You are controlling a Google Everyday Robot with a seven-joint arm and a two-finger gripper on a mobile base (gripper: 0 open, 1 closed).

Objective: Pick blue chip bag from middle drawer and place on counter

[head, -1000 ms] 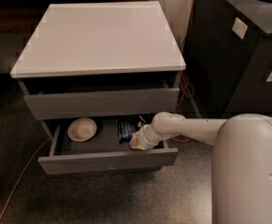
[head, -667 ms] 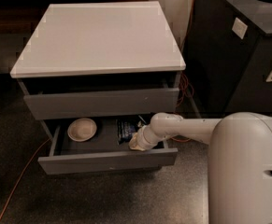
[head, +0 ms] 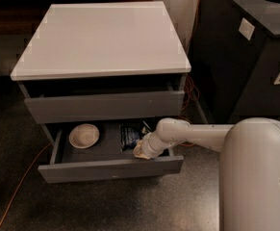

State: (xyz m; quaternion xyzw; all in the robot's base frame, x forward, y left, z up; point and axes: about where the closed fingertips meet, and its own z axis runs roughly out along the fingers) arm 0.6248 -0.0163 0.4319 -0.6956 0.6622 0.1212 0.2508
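Drawer step: the gripper [head: 140,149] is resting in the open middle drawer [head: 110,170] against the blue chip bag [head: 128,136], right of the drawer's centre, grasp indiscernible; the next move is pulling the drawer further out.

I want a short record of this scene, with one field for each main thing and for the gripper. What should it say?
middle drawer: pulled open, grey inside
bag: dark blue, lying in the drawer, right of centre
bowl: off-white, in the drawer's left part, apart from the bag
counter: pale top slab above the drawers; bag not on it
gripper: down inside the drawer, at the bag's front right edge; contact cannot be told
black box: stands right of the cabinet
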